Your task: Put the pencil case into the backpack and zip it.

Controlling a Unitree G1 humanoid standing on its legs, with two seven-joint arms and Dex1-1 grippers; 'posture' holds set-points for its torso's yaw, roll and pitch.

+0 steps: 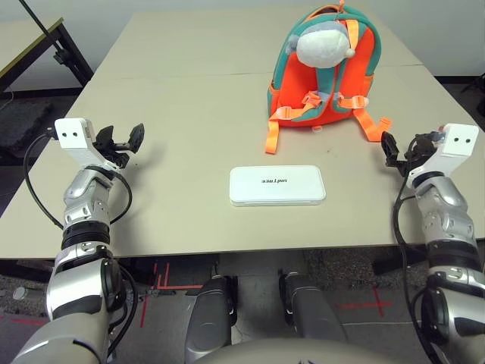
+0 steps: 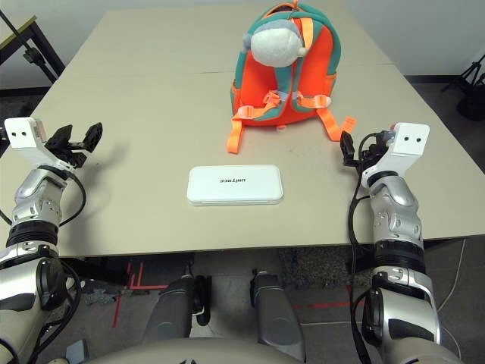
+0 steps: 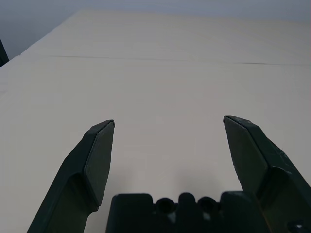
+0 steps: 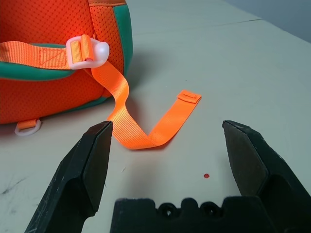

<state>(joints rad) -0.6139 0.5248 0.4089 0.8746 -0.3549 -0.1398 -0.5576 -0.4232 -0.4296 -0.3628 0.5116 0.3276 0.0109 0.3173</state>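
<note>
From the head camera, the pencil case (image 1: 277, 186) lies flat on the beige surface (image 1: 167, 106), near the front edge and about midway between the two arms. The backpack (image 1: 324, 72) sits farther back and a little to the right, with a grey-white plush charm (image 1: 324, 44) on it and orange straps (image 1: 271, 136) trailing toward the near side. The left tool (image 1: 123, 141) hovers at the left side, fingers spread wide and empty. The right tool (image 1: 395, 152) hangs at the right, just beside a strap end.

In the left wrist view, its fingers (image 3: 99, 160) stand wide apart over bare surface.

In the right wrist view, its fingers (image 4: 95, 160) are also wide apart and empty, with a loose orange strap (image 4: 160, 126) lying beyond them, beside the backpack's lower corner.
</note>
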